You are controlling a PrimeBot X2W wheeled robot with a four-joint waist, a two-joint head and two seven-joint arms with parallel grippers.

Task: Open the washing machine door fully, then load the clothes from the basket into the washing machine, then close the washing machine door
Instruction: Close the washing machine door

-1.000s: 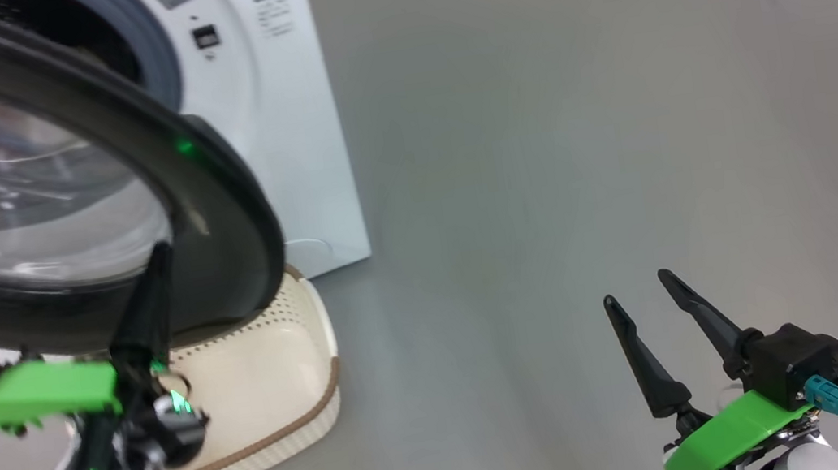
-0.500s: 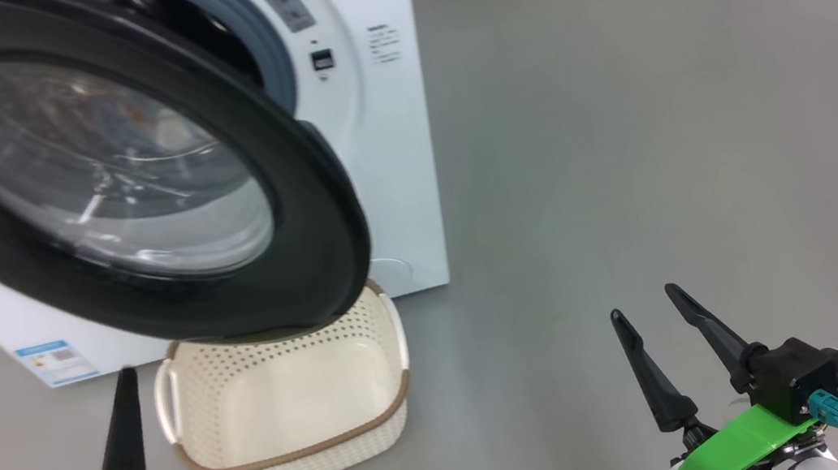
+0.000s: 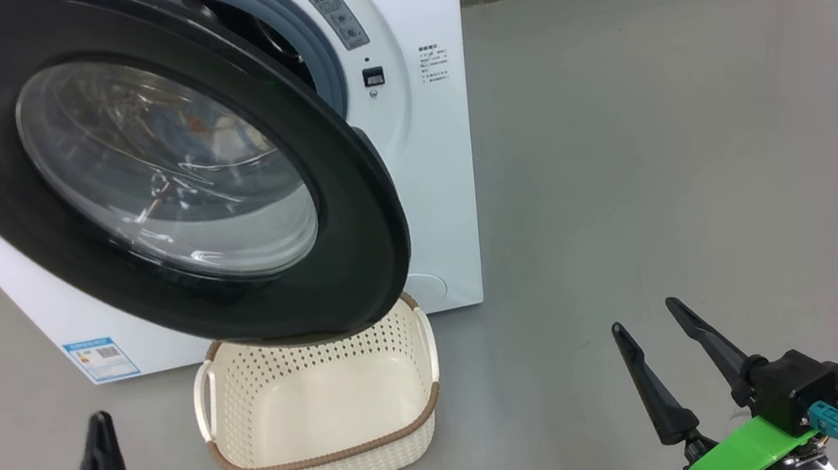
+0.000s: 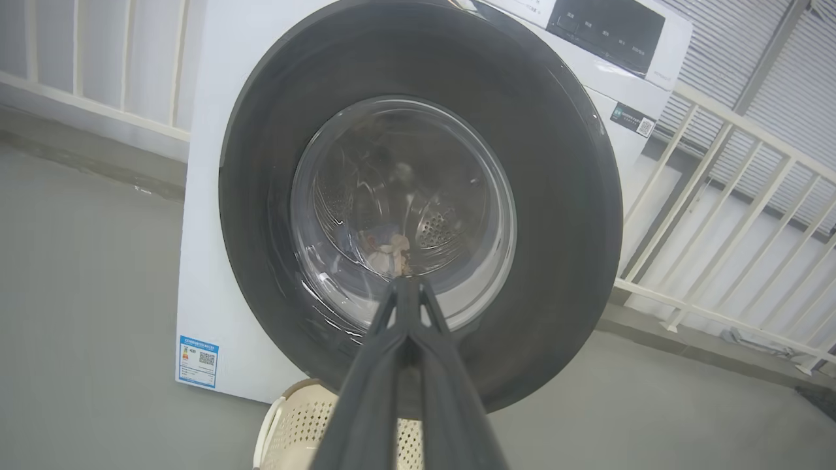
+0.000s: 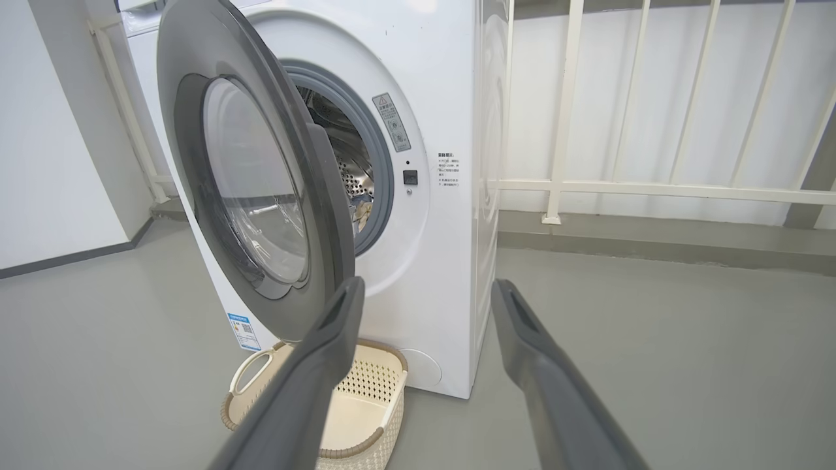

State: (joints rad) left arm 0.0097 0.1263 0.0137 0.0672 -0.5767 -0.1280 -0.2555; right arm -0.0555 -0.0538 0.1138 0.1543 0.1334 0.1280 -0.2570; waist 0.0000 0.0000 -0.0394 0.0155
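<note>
In the head view, the washing machine door (image 3: 351, 220) stands part-way open, its lower edge hanging over the basket (image 3: 319, 458). The basket sits on the floor (image 3: 656, 111) just in front of the washing machine (image 3: 444, 182) and looks empty. The left hand (image 3: 98, 423) is low at the near left, fingers pinched together on nothing, apart from the door. The right hand (image 3: 644, 316) is at the near right, spread wide and empty, well apart from the machine.

In the left wrist view, the closed fingers point at the door's glass. Through it the clothes (image 4: 388, 245) lie low in the drum (image 4: 434, 225).

In the right wrist view, the wide fingers frame the machine's lower right front edge; the gap between the door and the gasket (image 5: 385, 176) is up and to their left, with a scrap of cloth visible inside.

Opening and loading appear done. What seems left is pushing the door shut.
</note>
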